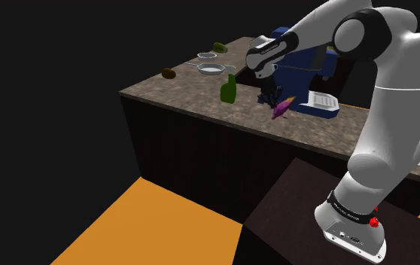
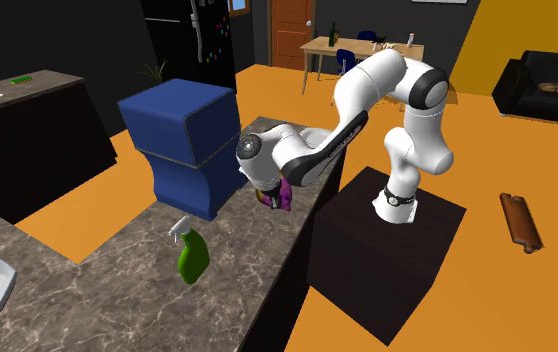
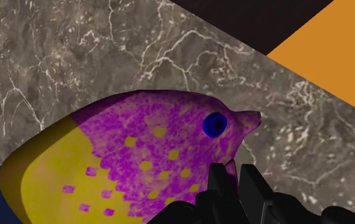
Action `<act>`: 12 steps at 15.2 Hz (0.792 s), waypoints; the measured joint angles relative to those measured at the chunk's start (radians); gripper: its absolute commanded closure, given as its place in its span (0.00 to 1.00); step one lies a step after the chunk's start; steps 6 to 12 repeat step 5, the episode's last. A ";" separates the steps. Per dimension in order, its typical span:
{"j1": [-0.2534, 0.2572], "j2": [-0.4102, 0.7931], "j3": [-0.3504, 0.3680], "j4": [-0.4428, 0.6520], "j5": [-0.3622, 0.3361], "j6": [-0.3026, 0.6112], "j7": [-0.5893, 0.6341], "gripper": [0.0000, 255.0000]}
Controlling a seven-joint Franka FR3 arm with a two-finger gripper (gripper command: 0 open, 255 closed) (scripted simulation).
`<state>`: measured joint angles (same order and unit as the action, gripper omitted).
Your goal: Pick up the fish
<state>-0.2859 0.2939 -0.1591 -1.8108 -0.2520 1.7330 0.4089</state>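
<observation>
Spanning the shoulder view from nine to three o'clock, a brown veined stone counter (image 1: 193,102) carries everything. Above it a white arm (image 1: 389,113) rises from its dark stand (image 1: 306,203) at five o'clock and bends over toward eleven o'clock. In the second exterior view a blue boxy appliance (image 2: 182,140) stands at ten o'clock from the fish (image 3: 138,153), and a green spray bottle (image 2: 193,255) stands at eight o'clock from it. The fish, purple with yellow spots, a yellow tail end and a blue eye, hangs tilted at the black gripper (image 3: 238,184), near the counter's edge. Its fingers (image 3: 254,181) are nearly together, pinching a thin edge below the fish's head.
</observation>
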 measured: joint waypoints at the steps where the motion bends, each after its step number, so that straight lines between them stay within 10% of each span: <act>1: 0.001 -0.007 0.000 0.005 0.000 -0.012 -0.002 1.00; 12: 0.004 -0.026 0.001 0.032 -0.001 -0.057 -0.009 1.00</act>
